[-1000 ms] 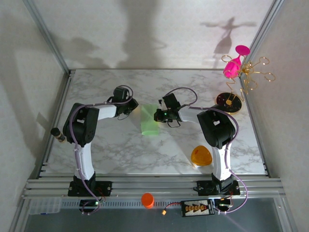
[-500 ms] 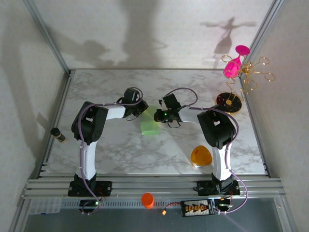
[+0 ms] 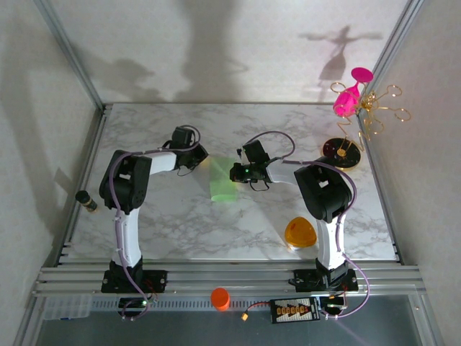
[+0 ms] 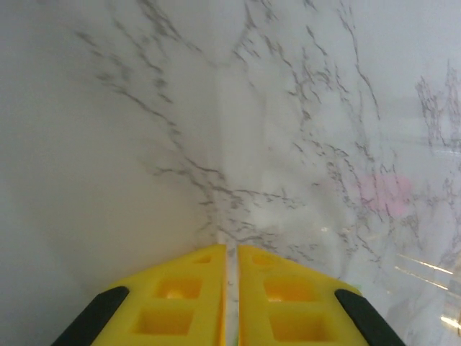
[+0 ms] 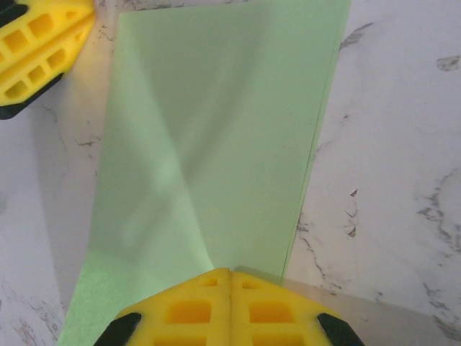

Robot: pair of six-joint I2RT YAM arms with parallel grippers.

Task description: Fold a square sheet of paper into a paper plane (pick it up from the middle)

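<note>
Right hand [image 5: 230,273] pinches paper [image 5: 216,144] edge; left hand [image 4: 231,249] closed, empty

You're looking down on a white marble table [image 3: 180,223] veined in grey, filling the middle of the frame. Plain white walls [image 3: 238,43] close it in behind and at both sides, with aluminium posts [image 3: 68,54] slanting in from the upper corners. Hard light throws dark shadows [image 3: 209,58] high on the back wall. Along the bottom run aluminium rails [image 3: 230,275].
</note>
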